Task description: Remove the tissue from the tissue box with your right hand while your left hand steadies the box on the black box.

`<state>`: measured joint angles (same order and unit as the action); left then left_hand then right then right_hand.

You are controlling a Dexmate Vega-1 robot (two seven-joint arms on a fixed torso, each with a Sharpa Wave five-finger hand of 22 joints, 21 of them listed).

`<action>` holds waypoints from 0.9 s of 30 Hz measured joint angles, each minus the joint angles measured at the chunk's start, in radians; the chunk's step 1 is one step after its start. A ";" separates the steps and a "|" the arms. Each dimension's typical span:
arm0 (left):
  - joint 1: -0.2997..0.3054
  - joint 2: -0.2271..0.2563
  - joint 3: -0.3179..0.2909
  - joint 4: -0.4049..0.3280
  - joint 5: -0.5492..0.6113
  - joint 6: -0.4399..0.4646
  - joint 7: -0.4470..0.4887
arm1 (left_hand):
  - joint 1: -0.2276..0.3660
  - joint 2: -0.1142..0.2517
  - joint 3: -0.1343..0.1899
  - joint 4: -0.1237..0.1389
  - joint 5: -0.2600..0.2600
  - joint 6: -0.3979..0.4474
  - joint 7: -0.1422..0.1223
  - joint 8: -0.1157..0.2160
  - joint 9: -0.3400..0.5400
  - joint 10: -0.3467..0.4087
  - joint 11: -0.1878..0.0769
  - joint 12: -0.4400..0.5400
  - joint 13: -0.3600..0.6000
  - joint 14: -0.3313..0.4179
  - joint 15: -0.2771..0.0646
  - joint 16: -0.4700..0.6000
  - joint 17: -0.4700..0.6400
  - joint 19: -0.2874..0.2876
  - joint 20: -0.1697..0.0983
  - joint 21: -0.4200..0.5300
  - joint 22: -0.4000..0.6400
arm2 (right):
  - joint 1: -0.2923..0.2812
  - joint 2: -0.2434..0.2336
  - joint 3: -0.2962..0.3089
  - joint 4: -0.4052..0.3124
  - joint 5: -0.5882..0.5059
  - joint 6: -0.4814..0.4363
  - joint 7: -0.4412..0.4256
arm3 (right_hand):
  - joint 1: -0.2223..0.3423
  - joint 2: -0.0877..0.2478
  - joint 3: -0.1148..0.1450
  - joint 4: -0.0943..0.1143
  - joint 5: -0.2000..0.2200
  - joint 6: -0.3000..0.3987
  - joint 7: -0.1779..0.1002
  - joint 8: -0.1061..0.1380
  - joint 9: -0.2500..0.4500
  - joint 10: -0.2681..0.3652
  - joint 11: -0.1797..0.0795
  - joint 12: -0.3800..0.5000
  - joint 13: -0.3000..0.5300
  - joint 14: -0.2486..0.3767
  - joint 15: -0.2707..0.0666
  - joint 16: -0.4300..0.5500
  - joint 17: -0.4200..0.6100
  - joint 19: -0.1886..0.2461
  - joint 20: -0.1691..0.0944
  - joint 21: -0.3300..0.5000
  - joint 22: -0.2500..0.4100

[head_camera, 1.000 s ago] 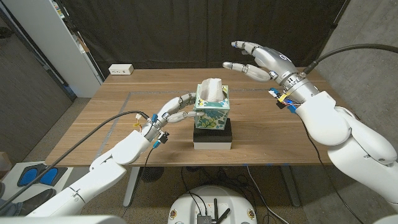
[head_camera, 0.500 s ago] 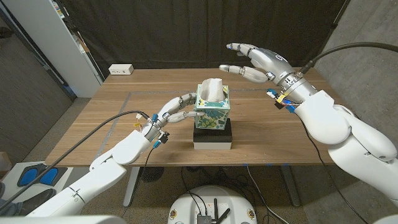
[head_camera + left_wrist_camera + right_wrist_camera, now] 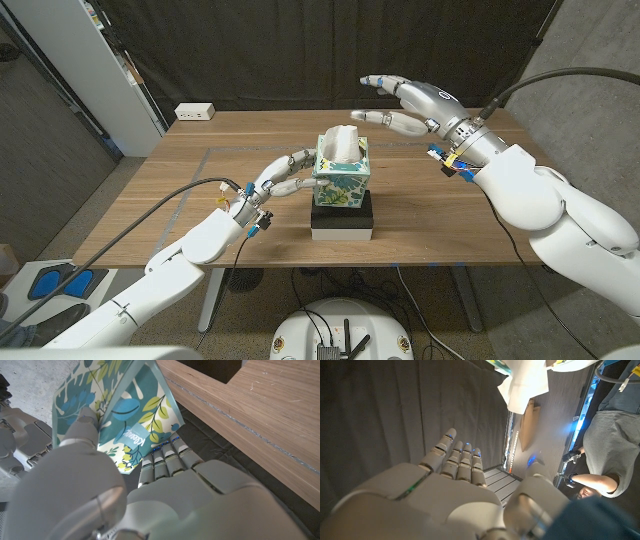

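Right hand (image 3: 410, 97) nearer tissue (image 3: 339, 141) — fingers spread

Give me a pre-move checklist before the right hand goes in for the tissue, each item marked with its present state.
1. Left hand steadies the tissue box: ok, its fingers lie against the box's side in the head view and the left wrist view.
2. Tissue box sits on the black box: ok, upright on top of it.
3. Tissue stands out of the opening, free to grasp: ok.
4. Right hand empty, fingers apart: ok.
5. Right hand placed over the tissue: not ok, it hovers off to the box's right, apart from it.
6. Firmness of the left hand's hold: cannot tell.
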<state>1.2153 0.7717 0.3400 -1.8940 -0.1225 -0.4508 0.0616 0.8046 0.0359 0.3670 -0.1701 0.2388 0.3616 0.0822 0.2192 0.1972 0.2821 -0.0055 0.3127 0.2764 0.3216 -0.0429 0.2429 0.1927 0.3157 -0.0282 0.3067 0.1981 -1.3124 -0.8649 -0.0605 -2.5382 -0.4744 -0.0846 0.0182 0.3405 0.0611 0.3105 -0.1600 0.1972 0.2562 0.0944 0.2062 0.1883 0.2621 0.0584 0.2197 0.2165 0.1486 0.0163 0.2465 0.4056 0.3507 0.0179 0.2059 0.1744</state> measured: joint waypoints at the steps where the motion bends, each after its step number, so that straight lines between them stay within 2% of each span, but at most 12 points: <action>1: 0.000 0.000 0.000 0.000 0.001 0.000 0.001 | 0.000 0.000 0.000 0.000 0.000 0.000 0.000 0.000 0.000 0.000 0.000 -0.001 0.000 0.000 0.000 0.000 0.000 0.000 0.000 0.000 0.000 | 0.002 -0.002 -0.002 0.002 0.001 0.002 0.002 | 0.008 0.008 0.000 0.000 0.000 0.001 -0.001 0.000 0.000 0.001 -0.001 0.000 0.000 0.000 0.000 0.000 0.000 0.000 0.000 0.000 0.000; 7: -0.002 -0.001 0.002 0.000 0.002 0.002 0.002 | 0.001 -0.001 -0.001 -0.001 0.000 0.004 -0.004 0.003 0.001 0.000 0.000 -0.006 0.003 0.000 0.000 0.000 0.000 0.000 0.000 0.000 0.000 | 0.015 -0.012 -0.011 0.010 0.006 0.011 0.012 | 0.013 0.013 0.009 -0.009 0.008 0.029 -0.015 0.012 0.000 0.001 -0.001 0.000 0.000 0.000 0.000 0.000 0.000 0.000 0.000 0.000 0.000; 9: -0.003 -0.002 0.003 0.000 0.003 0.003 0.003 | 0.001 -0.001 -0.001 -0.001 0.000 0.004 -0.004 0.003 0.001 0.000 0.000 -0.006 0.005 0.000 0.000 0.000 0.000 0.000 0.000 0.000 0.000 | 0.019 -0.017 -0.015 0.013 0.007 0.015 0.015 | 0.038 0.009 0.014 -0.005 0.008 0.035 -0.021 0.012 0.000 0.005 -0.005 0.000 0.000 0.000 0.000 0.000 0.000 0.000 0.000 0.000 0.000; 12: -0.005 -0.002 0.004 0.000 0.004 0.004 0.003 | 0.001 -0.001 -0.001 -0.001 -0.001 0.005 -0.005 0.003 0.001 0.000 0.000 -0.006 0.005 0.000 0.000 0.000 0.000 0.000 0.000 0.000 0.000 | 0.025 -0.022 -0.019 0.016 0.008 0.020 0.018 | 0.038 0.009 0.022 -0.014 0.011 0.046 -0.032 0.016 0.000 0.006 -0.007 0.000 0.000 0.000 0.000 0.000 -0.001 0.000 0.000 0.000 0.000; 17: -0.006 -0.002 0.005 0.000 0.005 0.006 0.003 | 0.001 -0.001 -0.001 -0.001 0.002 0.005 -0.005 0.003 0.001 0.000 0.000 -0.006 0.005 0.000 0.000 0.000 0.000 0.000 0.000 0.000 0.000 | 0.032 -0.031 -0.024 0.019 0.008 0.026 0.022 | 0.076 0.026 0.036 -0.022 0.019 0.062 -0.048 0.024 0.005 0.005 -0.015 0.000 -0.003 0.000 0.000 0.000 -0.002 0.000 0.000 0.000 0.000; 18: -0.007 -0.002 0.006 0.000 0.005 0.006 0.003 | 0.004 -0.003 -0.001 -0.001 0.002 0.005 -0.005 0.003 0.001 0.000 0.000 -0.006 0.005 0.002 0.002 0.000 0.000 0.000 0.000 0.000 0.000 | 0.032 -0.031 -0.024 0.019 0.006 0.027 0.023 | 0.088 0.014 0.042 -0.025 0.019 0.070 -0.051 0.024 0.005 0.005 -0.018 0.000 -0.003 0.000 0.000 -0.002 -0.002 0.000 0.000 0.000 0.000; 20: -0.007 -0.003 0.006 0.000 0.006 0.006 0.003 | 0.010 0.003 -0.003 -0.002 0.002 0.005 -0.005 0.003 0.001 0.000 0.000 -0.006 0.005 0.004 0.004 0.000 0.000 0.000 0.000 0.000 0.000 | 0.035 -0.036 -0.026 0.019 0.003 0.028 0.026 | 0.100 0.023 0.047 -0.025 0.025 0.087 -0.051 0.031 0.005 0.004 -0.020 -0.005 -0.003 -0.004 -0.004 -0.007 -0.006 0.000 0.000 0.000 0.000; 21: -0.007 -0.003 0.006 0.000 0.006 0.006 0.003 | 0.010 0.003 -0.003 -0.002 0.002 0.005 -0.005 0.003 0.001 0.000 0.000 -0.006 0.005 0.004 0.004 0.000 0.000 0.000 0.000 0.000 0.000 | 0.035 -0.036 -0.026 0.019 0.002 0.028 0.028 | 0.116 0.016 0.053 -0.028 0.028 0.095 -0.052 0.032 0.007 0.000 -0.023 -0.007 -0.003 -0.004 -0.004 -0.007 -0.007 0.000 0.000 -0.003 0.000; 22: -0.007 -0.003 0.006 0.000 0.006 0.006 0.004 | 0.010 0.003 -0.003 -0.002 0.002 0.005 -0.005 0.003 0.001 0.000 0.000 -0.006 0.005 0.004 0.004 0.000 0.000 0.000 0.000 0.000 0.000 | 0.037 -0.039 -0.027 0.019 0.001 0.029 0.029 | 0.127 0.026 0.055 -0.027 0.029 0.099 -0.055 0.038 0.009 -0.002 -0.025 -0.007 -0.003 -0.004 -0.004 -0.007 -0.007 0.000 0.000 -0.006 0.000; 24: -0.007 -0.003 0.006 0.000 0.006 0.006 0.004 | 0.010 0.003 -0.003 -0.002 0.002 0.005 -0.005 0.003 0.001 0.000 0.000 -0.006 0.005 0.004 0.004 0.000 0.000 0.000 0.000 0.000 0.000 | 0.037 -0.039 -0.027 0.019 -0.004 0.029 0.033 | 0.156 0.024 0.068 -0.029 0.034 0.124 -0.065 0.049 0.012 -0.003 -0.027 -0.008 -0.003 -0.008 0.000 -0.007 -0.009 -0.004 0.004 -0.008 0.000; 27: -0.007 -0.003 0.006 -0.001 0.008 0.007 0.005 | 0.010 0.003 -0.003 -0.003 0.002 0.005 -0.005 0.003 0.001 0.000 0.000 -0.006 0.005 0.004 0.004 0.000 0.000 0.000 0.000 0.000 0.000 | 0.040 -0.047 -0.029 0.017 -0.014 0.028 0.038 | 0.188 0.006 0.077 -0.025 0.044 0.187 -0.089 0.073 0.020 0.000 -0.041 -0.008 -0.003 -0.017 -0.006 -0.015 -0.014 -0.007 0.007 -0.008 0.000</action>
<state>1.2079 0.7688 0.3463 -1.8946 -0.1148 -0.4443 0.0671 0.8145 0.0388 0.3641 -0.1726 0.2411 0.3663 0.0770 0.2221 0.1979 0.2820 -0.0053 0.3070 0.2813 0.3254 -0.0393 0.2430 0.1927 0.3157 -0.0282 0.3067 0.1980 -1.2722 -0.9121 -0.0892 -2.5212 -0.4882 -0.0562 0.0559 0.5288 0.0672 0.3879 -0.1847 0.2409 0.4434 0.0051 0.2795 0.2086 0.2624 0.0175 0.2120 0.2136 0.1318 0.0103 0.2316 0.3913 0.3434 0.0252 0.1981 0.1744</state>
